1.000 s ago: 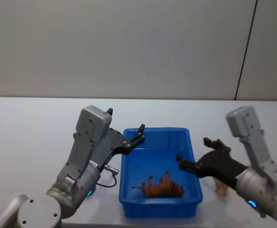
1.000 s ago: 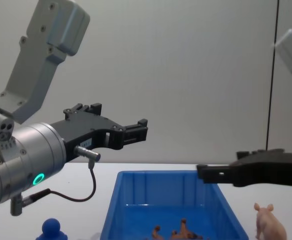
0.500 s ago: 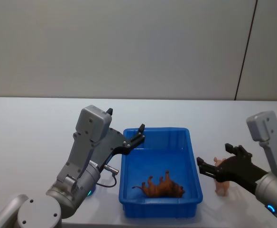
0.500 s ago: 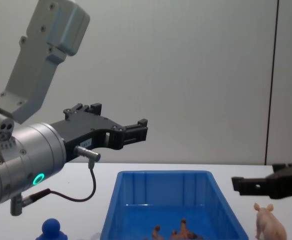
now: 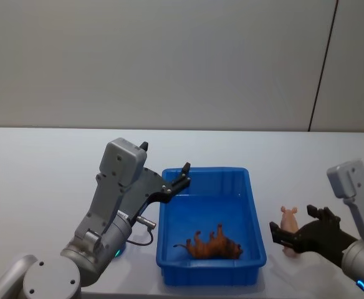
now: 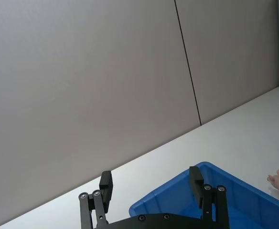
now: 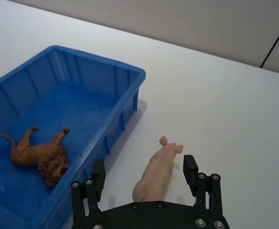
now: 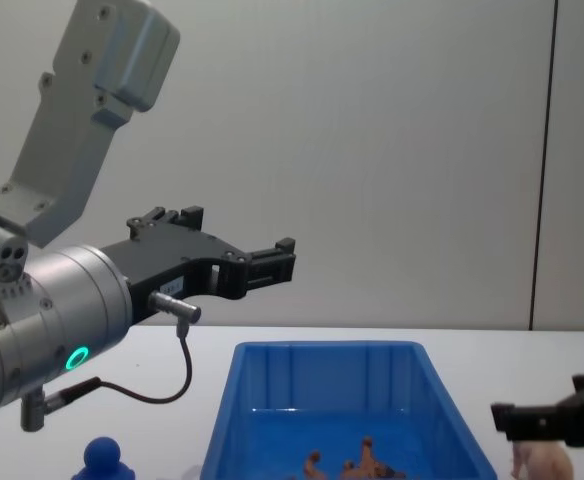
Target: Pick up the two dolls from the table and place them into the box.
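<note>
The right gripper (image 7: 144,168) is hanging low over the counter (image 5: 38,180), on the right side of the box (image 5: 204,170). Its two black fingers are standing wide apart and holding nothing. The pink pig (image 5: 288,217) is standing on the counter below them, and there is a small gap on each side of it. One finger is hanging above the narrow space between the pig and the blue wall of the box. That wall is standing between the pig and the inside of the box. The pig is just beside the box but not touching it. Behind the pig and to its right, the white counter is lying bare, with lots of room. Inside the box, a little brown animal (image 5: 210,245) is lying on its side near the front wall, and most of the blue floor around it is free. The left gripper (image 6: 150,177) is hanging up in the air above the back left corner of the box, with its fingers spread wide and holding nothing. A small blue round-headed figure (image 8: 105,458) is standing on the counter to the left of the box, down under the left arm.
</note>
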`<action>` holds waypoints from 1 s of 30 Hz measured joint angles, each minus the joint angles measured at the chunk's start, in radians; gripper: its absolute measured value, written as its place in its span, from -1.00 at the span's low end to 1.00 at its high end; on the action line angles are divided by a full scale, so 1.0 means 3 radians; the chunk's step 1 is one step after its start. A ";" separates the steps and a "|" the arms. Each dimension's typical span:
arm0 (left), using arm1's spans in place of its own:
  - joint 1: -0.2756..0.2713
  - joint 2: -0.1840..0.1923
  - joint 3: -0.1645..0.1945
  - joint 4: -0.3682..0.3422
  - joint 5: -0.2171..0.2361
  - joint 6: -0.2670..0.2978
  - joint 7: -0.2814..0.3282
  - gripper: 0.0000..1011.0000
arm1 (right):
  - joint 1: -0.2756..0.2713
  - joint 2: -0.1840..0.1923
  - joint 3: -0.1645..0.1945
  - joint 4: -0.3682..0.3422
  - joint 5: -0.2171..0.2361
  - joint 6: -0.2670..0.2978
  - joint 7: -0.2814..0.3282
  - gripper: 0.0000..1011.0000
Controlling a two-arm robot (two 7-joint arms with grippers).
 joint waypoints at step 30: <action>0.0000 0.0000 0.0000 0.0000 0.0000 0.0000 0.0000 0.99 | 0.0111 -0.0267 -0.0127 0.0442 -0.0113 0.0209 -0.0359 0.61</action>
